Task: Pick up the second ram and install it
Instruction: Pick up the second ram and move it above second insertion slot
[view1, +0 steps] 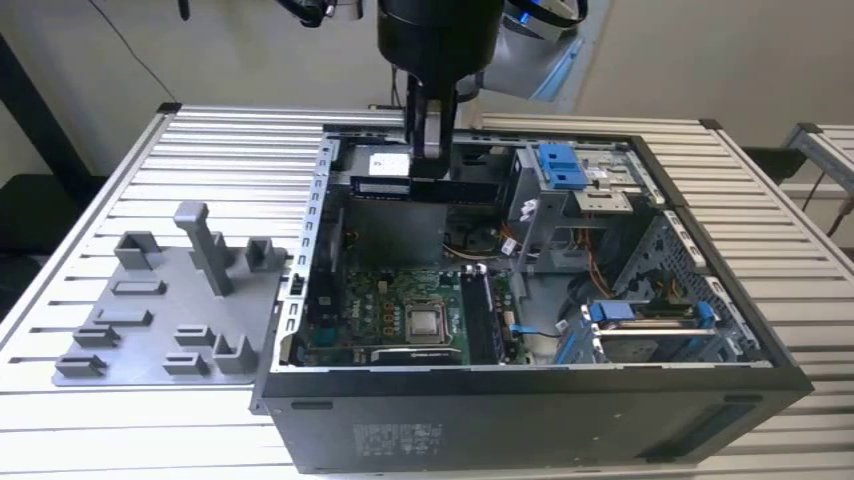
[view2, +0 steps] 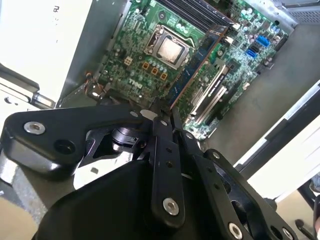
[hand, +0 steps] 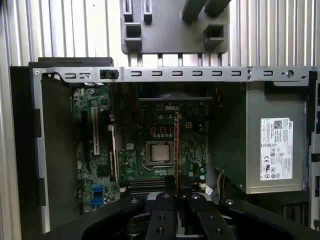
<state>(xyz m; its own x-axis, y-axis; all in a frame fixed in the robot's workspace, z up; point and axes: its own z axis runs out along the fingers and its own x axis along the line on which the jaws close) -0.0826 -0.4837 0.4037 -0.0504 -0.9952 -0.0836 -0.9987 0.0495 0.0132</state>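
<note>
You are hanging the gripper (view1: 430, 172) over the open computer case (view1: 534, 410), whose motherboard (view1: 380, 312) is lying below the fingertips. The jaws are pinching the second ram (view1: 467, 190) at its middle, holding it level just under them.

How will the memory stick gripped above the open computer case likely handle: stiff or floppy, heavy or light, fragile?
Probably stiff: the second ram juts level on both sides of the end effector without sagging. Likely light, since a narrow pinch at its middle carries it. Possibly fragile: the second wrist view shows it edge-on, a thin board.
</note>
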